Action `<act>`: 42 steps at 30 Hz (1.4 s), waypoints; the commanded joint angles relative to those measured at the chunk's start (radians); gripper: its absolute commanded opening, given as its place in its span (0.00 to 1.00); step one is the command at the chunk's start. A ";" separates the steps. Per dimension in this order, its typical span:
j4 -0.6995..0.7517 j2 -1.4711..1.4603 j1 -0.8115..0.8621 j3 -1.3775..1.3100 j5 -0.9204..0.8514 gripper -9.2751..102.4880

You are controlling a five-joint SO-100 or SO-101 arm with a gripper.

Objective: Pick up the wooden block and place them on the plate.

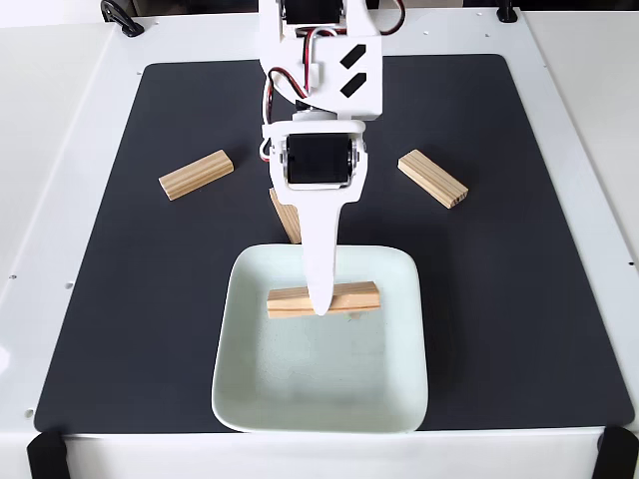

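Currently listed: four wooden blocks. One (323,299) is held crosswise in the claw, above the plate (250,399); you cannot tell its opening. Others: far left (196,175), far right (432,179), one (286,214) behind the arm. Probably light, stiff, grippy; hold yours across the narrow width, mid-length.

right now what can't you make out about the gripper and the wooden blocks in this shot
- Fixed view: the white gripper holds the light-tan wooden block over the plate; how far open cannot be told.
- The arm hides most of the wooden block behind the pale mint square plate, at.
- The top edge cuts off the arm's base.
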 commanded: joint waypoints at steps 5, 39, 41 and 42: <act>-0.020 -0.121 0.025 -0.253 0.005 0.08; -0.015 -0.178 0.031 -0.213 0.006 0.22; -0.009 -0.173 0.031 -0.204 0.005 0.28; -0.009 -0.170 0.031 -0.199 0.005 0.30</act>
